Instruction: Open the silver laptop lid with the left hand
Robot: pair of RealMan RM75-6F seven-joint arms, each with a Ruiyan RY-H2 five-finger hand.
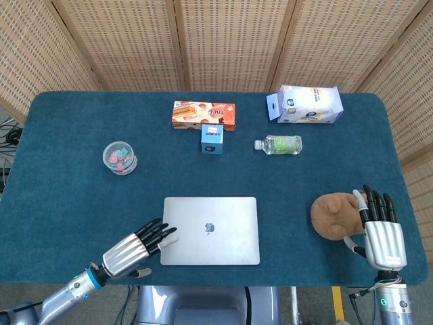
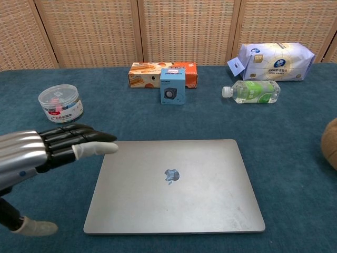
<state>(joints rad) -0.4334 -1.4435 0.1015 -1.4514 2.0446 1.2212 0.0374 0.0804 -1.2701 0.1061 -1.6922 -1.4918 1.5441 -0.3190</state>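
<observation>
left hand at the laptop's edge

wicker screens stand behind the blue worktop [image 1: 61, 135]. the silver laptop [image 1: 210, 230] lies closed near the front edge. the left hand [image 1: 135, 248] reaches in with fingers outstretched and empty, tips at the lid's left side. the right hand [image 1: 382, 233] hovers open, fingers apart, beside a brown plush toy [image 1: 333, 215].
</observation>
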